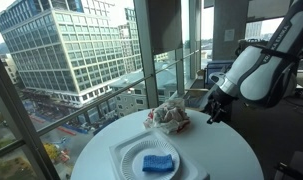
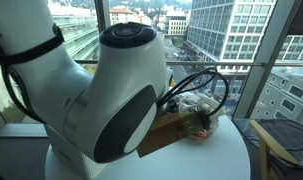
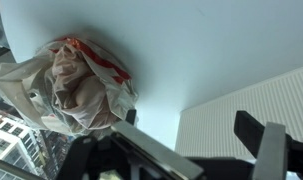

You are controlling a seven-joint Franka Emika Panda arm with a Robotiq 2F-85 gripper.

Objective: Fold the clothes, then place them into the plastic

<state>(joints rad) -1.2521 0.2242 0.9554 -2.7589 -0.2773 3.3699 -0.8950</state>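
Observation:
A clear plastic bag point(image 1: 169, 117) with red print lies on the round white table point(image 1: 229, 150), with crumpled beige cloth inside it. It also shows in the wrist view point(image 3: 76, 85) and, in an exterior view, behind the arm point(image 2: 198, 112). My gripper point(image 1: 213, 106) hovers beside the bag, well above the table and apart from it. In the wrist view the gripper point(image 3: 191, 125) is open and empty, with its fingers spread largely over the white ribbed tray.
A white ribbed tray point(image 1: 123, 152) holding a plate with a blue sponge point(image 1: 158, 162) sits at the table's front. Tall windows stand close behind the table. The arm's white body point(image 2: 101, 90) fills much of an exterior view. A chair point(image 2: 283, 140) stands beside the table.

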